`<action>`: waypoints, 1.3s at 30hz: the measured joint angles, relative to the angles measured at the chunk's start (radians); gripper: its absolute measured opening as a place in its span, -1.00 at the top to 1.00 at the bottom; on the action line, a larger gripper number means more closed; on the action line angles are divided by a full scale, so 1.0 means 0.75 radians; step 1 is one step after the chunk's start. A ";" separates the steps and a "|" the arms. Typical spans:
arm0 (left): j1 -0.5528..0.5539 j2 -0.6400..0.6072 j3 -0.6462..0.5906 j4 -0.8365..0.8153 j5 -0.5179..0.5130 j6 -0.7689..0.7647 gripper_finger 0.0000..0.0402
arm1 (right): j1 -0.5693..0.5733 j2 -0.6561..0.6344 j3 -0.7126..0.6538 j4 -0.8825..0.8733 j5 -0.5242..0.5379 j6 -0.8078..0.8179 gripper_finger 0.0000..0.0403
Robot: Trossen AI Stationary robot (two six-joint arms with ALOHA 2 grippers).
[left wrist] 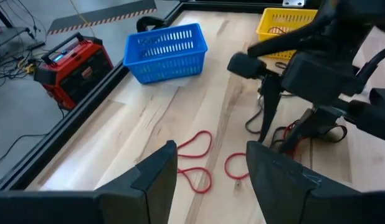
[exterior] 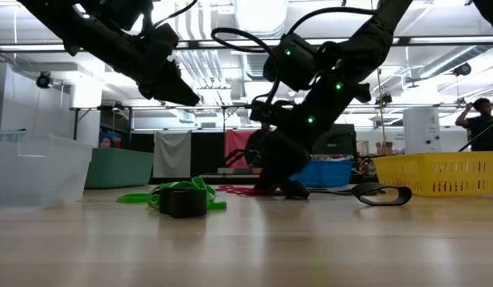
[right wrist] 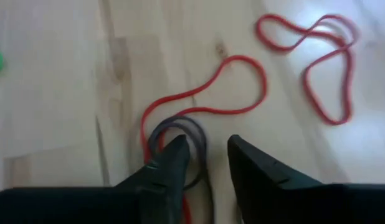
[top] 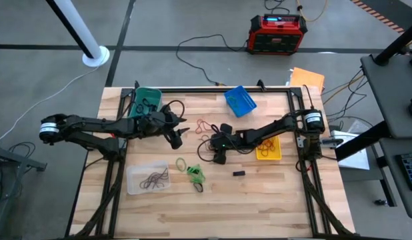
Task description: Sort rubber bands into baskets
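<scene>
Red rubber bands (right wrist: 242,93) lie loose on the wood in the middle of the table (top: 279,200), with a dark band (right wrist: 194,129) lying over one of them. My right gripper (right wrist: 208,158) is open and low over that dark band, one finger over the loop and the other just beside it. My left gripper (left wrist: 211,177) is open and hangs in the air above the red bands (left wrist: 195,152), holding nothing. Green bands (top: 195,173) lie nearer the front. The teal basket (top: 147,100), blue basket (top: 240,100), yellow basket (top: 269,150) and clear basket (top: 149,179) stand around them. My right gripper slants down from the table's right side, with its fingers (right wrist: 171,165) on either side of the dark band's rim (right wrist: 202,146). The band lies flat on the table. Whether the fingers touch it I cannot tell.
The clear basket holds several dark bands. A small black band (top: 239,173) lies right of the green bands. A black band (exterior: 382,194) lies on the wood near the yellow basket (exterior: 438,174). Bare wood runs along the table's near edge.
</scene>
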 joint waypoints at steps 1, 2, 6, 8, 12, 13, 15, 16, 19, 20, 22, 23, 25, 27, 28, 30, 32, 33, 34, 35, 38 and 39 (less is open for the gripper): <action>0.000 0.000 0.000 0.002 0.000 0.000 0.13 | -0.002 0.000 -0.001 -0.003 -0.026 0.000 0.52; 0.000 0.000 0.000 0.002 0.000 0.000 0.13 | -0.004 0.001 -0.001 -0.002 -0.042 0.000 0.58; 0.000 0.000 0.000 0.007 0.000 0.000 0.13 | -0.004 0.001 -0.001 -0.003 -0.049 0.001 0.87; 0.000 0.000 0.000 0.008 0.000 0.000 0.13 | -0.004 0.001 -0.001 -0.003 -0.051 0.001 0.93; 0.000 0.000 0.000 0.007 0.000 -0.002 0.13 | -0.004 -0.010 -0.001 -0.001 -0.050 -0.007 0.95; 0.000 0.000 0.000 0.007 0.000 -0.004 0.13 | -0.004 -0.019 -0.001 0.000 -0.050 -0.008 0.95; 0.000 0.000 0.000 0.007 0.000 -0.011 0.13 | -0.004 -0.045 -0.001 0.002 -0.046 -0.009 0.96; 0.000 0.000 0.000 0.008 0.000 -0.013 0.13 | -0.004 -0.059 -0.001 0.005 -0.042 -0.013 0.96; 0.000 0.000 0.000 0.009 0.000 -0.023 0.13 | 0.000 -0.103 -0.006 0.051 -0.040 -0.043 0.96; 0.000 0.000 0.000 0.012 0.000 -0.025 0.13 | 0.004 -0.119 -0.009 0.082 -0.040 -0.059 0.96; 0.000 0.000 0.000 0.023 0.000 -0.032 0.13 | 0.011 -0.156 -0.025 0.161 -0.041 -0.100 0.96; 0.000 0.000 0.000 0.033 0.002 -0.036 0.13 | 0.015 -0.171 -0.035 0.207 -0.040 -0.116 0.96; 0.000 0.000 0.000 0.047 0.021 -0.041 0.13 | 0.020 -0.206 -0.063 0.322 -0.040 -0.154 0.96; 0.000 0.000 0.000 0.070 0.065 -0.047 0.13 | 0.022 -0.238 -0.087 0.433 -0.041 -0.192 0.96; -0.001 0.000 0.000 0.079 0.092 -0.048 0.13 | 0.023 -0.254 -0.093 0.482 -0.042 -0.212 0.96; -0.002 0.000 -0.001 0.116 0.156 -0.048 0.13 | 0.024 -0.288 -0.095 0.541 -0.048 -0.246 0.96; -0.006 0.000 -0.001 0.147 0.219 -0.048 0.13 | 0.029 -0.317 -0.095 0.576 -0.050 -0.278 0.96; -0.007 0.000 -0.001 0.170 0.242 -0.047 0.13 | 0.030 -0.333 -0.095 0.585 -0.050 -0.294 0.96; -0.010 0.000 -0.001 0.183 0.264 -0.047 0.13 | 0.034 -0.350 -0.095 0.592 -0.050 -0.313 0.96; -0.012 0.000 -0.001 0.196 0.274 -0.047 0.13 | 0.038 -0.367 -0.095 0.602 -0.050 -0.323 0.96; -0.017 0.000 -0.001 0.217 0.283 -0.047 0.13 | 0.047 -0.428 -0.095 0.608 -0.050 -0.358 0.96; -0.017 0.000 -0.001 0.221 0.284 -0.046 0.13 | 0.051 -0.451 -0.095 0.610 -0.043 -0.373 0.96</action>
